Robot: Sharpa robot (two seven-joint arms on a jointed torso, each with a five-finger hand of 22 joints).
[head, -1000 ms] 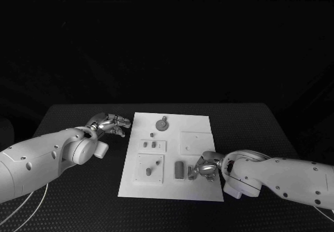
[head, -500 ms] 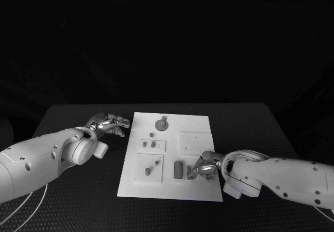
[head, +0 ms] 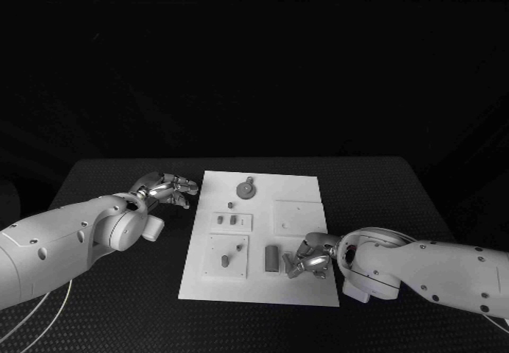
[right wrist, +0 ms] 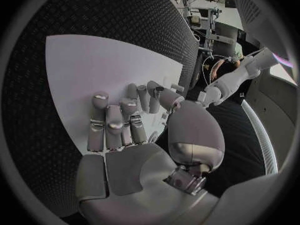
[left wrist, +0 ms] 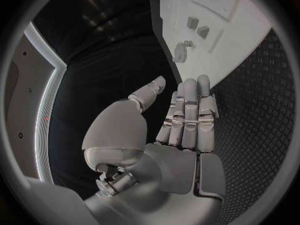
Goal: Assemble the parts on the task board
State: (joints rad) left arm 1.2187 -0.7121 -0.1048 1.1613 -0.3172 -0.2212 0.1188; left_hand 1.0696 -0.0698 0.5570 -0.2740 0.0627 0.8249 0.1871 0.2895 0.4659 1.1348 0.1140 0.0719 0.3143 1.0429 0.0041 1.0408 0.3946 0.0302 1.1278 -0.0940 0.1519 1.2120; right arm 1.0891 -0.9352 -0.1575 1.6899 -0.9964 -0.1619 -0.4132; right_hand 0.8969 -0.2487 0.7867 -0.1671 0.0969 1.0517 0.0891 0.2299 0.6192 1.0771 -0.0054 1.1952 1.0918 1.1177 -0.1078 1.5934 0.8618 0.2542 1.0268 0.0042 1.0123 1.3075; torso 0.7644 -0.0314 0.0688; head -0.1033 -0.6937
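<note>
Right hand (head: 309, 263) has shifted slightly since a second ago: fingers now more spread and splayed over the near right part of the task board (head: 260, 237); left hand (head: 167, 188) unchanged, board unchanged. Right fingers (right wrist: 119, 120) are apart and hover over the white plate, clamped on nothing that I can see. Just beside them, toward the board's middle, stand two upright grey parts (head: 273, 258) side by side, the nearer one touching or almost touching the fingertips; can't tell which. Left fingers (left wrist: 190, 110) are held together and nearly straight, thumb off to the side, nothing in them, hovering over the dark surface (head: 117, 173) just off the board's far left edge. Parts count on the board: one round disc (head: 246, 190) near the far end; one small piece just this side of it; one pair of small pieces (head: 227, 218) in a recess; one slanted piece (head: 226, 259) and a small peg in a square inset; the two uprights by the right fingers.
</note>
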